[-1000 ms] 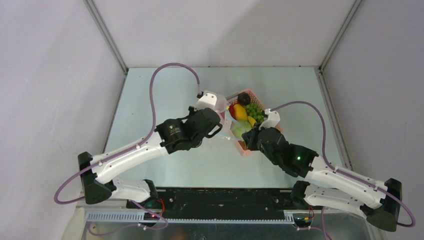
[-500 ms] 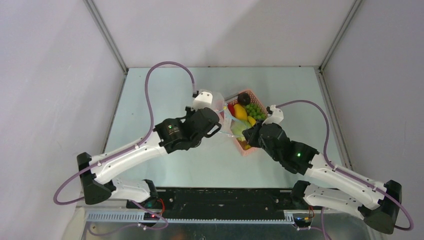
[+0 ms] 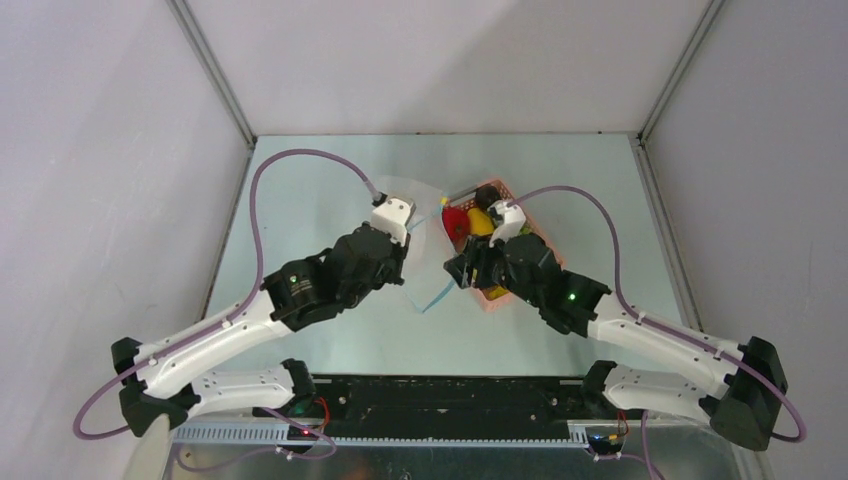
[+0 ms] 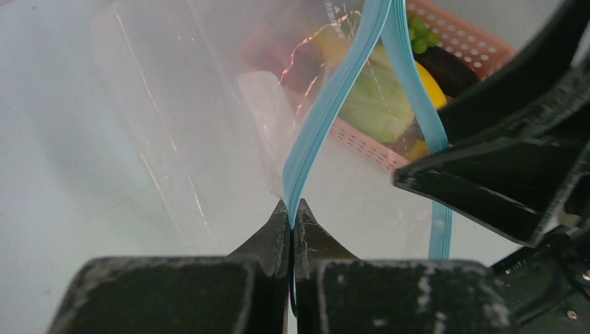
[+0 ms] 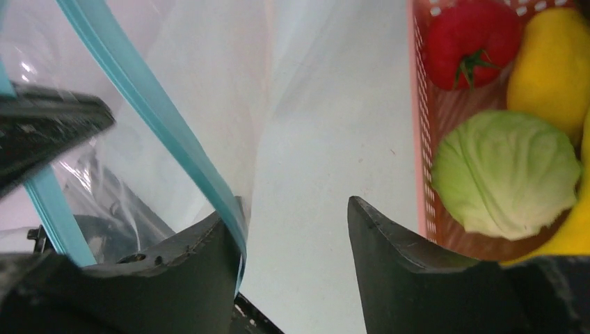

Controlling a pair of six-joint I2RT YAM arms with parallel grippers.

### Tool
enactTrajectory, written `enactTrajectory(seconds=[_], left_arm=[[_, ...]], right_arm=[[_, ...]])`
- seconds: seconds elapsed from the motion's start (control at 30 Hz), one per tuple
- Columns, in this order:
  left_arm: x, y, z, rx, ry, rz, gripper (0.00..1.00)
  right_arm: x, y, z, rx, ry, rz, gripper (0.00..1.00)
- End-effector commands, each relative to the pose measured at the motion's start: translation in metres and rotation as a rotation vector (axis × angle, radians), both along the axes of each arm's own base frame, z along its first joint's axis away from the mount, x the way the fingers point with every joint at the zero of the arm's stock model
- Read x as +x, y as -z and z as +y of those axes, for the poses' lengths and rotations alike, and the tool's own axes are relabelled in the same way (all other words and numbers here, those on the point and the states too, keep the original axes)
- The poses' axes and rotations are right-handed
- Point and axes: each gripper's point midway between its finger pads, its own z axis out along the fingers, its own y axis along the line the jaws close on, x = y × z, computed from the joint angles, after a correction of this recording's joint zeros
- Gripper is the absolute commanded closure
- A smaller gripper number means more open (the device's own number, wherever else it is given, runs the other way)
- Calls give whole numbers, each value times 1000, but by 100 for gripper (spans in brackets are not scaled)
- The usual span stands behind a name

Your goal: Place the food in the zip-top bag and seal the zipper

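Lower centre: zipper [image 4: 327,104] of zip-top bag [image 4: 174,118] is clamped by left gripper [image 4: 291,212]; right gripper [image 5: 293,209] is spread apart just beside it.

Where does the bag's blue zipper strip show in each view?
Top external: zipper, picture centre, just left of the pink basket.
Left wrist: centre, rising from the shut left gripper to the top edge.
Right wrist: left half, slanting down to the open right gripper.
Shared landmark: pink basket, right of the zipper everywhere.
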Motion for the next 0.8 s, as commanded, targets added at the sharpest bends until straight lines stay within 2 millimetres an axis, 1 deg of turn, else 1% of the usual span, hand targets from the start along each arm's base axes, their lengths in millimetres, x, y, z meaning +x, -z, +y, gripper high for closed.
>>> enactTrajectory(seconds=[0.0, 0.07, 0.1, 0.13, 0.17, 0.2, 0.23, 0.3, 0.33, 0.37, 0.4, 0.43, 0.47, 0.53, 0.6, 0.77], left_arm=[[-5, -9, -21, -30, 98, -33, 100], [-5, -6, -23, -15, 101, -28, 100], [-6, -5, -24, -10, 103, -28, 100], [-6, -3, -24, -1, 103, -26, 100], [-6, -1, -24, 10, 98, -26, 100], [-6, 0, -24, 13, 94, -26, 100], [-5, 2, -23, 23, 87, -25, 100], [-5, 4, -22, 32, 76, -24, 100], [-4, 5, -21, 34, 69, -24, 100], [-4, 5, -20, 33, 65, -24, 100], [-3, 5, -19, 31, 52, -26, 100], [-3, 5, -18, 30, 42, -28, 100], [0, 4, -15, 23, 16, -35, 100], [3, 2, -8, 14, -29, -49, 100], [6, -2, 0, -1, -79, -65, 100], [15, -8, 24, -8, -227, -102, 100]], right_arm=[[17, -56, 20, 70, -31, -139, 39], [25, -59, 22, 61, -7, -148, 39], [28, -57, 23, 48, -2, -151, 39], [32, -63, 23, 50, 10, -162, 39], [36, -62, 22, 40, 28, -166, 39], [39, -68, 22, 45, 42, -174, 42], [42, -68, 21, 45, 62, -173, 44], [47, -72, 17, 58, 107, -172, 52], [49, -73, 15, 61, 124, -168, 63], [51, -71, 11, 61, 150, -159, 69], [53, -70, 8, 60, 166, -153, 79], [54, -68, 5, 57, 183, -140, 84], [55, -66, 2, 52, 191, -134, 91], [56, -60, -2, 38, 204, -113, 98], [58, -54, -5, 24, 213, -95, 100], [59, -42, -12, -15, 228, -67, 100]])
